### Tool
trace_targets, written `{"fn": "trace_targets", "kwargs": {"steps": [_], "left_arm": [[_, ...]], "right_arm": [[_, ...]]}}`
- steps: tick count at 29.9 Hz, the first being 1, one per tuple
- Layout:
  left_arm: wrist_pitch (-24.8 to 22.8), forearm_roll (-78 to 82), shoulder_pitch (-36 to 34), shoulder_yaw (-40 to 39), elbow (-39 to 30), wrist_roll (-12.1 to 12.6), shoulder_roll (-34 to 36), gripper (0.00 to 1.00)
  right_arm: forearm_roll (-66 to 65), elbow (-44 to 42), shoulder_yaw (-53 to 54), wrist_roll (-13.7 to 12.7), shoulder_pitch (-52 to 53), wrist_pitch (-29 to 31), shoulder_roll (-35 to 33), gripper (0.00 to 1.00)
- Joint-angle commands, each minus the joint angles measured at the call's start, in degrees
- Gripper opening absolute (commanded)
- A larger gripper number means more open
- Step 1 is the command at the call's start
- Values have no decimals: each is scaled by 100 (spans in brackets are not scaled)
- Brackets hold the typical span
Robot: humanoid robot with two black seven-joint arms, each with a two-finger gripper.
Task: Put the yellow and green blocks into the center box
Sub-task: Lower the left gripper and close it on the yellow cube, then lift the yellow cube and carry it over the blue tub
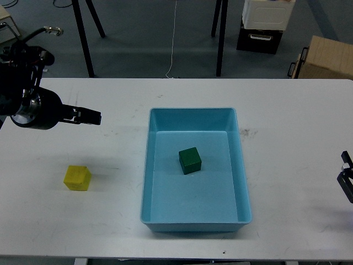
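Blue tray [245, 182]: sitting nearest on the white table [298, 110], centre-right; smooth light blue plastic, rectangular, with low sloped walls and a rounded rim.
Green block [190, 160]: lying inside the tray, slightly far of its middle; a small matte dark green cube, turned a little askew.
Yellow block [77, 178]: resting on the bare tabletop, well left of the tray; a matte bright yellow cube of like size.
Left gripper [94, 117]: reaching in from the left edge, pointing right, hovering far of the yellow block; fingers looking close together and carrying nothing.
Right gripper [346, 175]: showing only a dark sliver at the right edge; finger spread cannot be told.
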Motion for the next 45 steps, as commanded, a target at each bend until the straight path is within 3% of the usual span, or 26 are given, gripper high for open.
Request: {"fn": "trace_targets", "kwargs": {"steps": [1,6,9,25,27,29,31,37,42,45], "left_arm": [[-1,263,746,-144,153,-8,39,100],[-1,834,2169,-1355,575,-8,-75,100],[-1,1211,2628,-1655,671,-26,-154,100],[-1,1626,2910,-1752,848,-52,-216,98],[-1,1652,2910,-1770,848,-18,-225,84],[-1,1722,2893,-1770,839,105,-234,44],[-1,1880,2901,-1761,839,359,-251,15],[-1,2012,2910,-1779,769,431,-146,0],[-1,1907,2753,-2322,392,431,100,0],[-1,1584,2035,-2579,198,440,171,0]], "right_arm": [[0,-111,-9,0,5,56,0,100],[-9,-111,-9,0,-3,82,0,100],[-9,-111,-9,0,5,82,0,100],[-9,-103,9,0,-3,82,-9,100],[-9,-111,9,0,-12,91,-9,100],[-9,-111,9,0,-21,91,-9,100],[-9,-111,9,0,-30,91,-9,100],[-9,-103,9,0,-30,91,-9,100],[-9,-103,9,0,-30,91,-9,100],[-18,-103,0,0,-30,91,-9,100]]}}
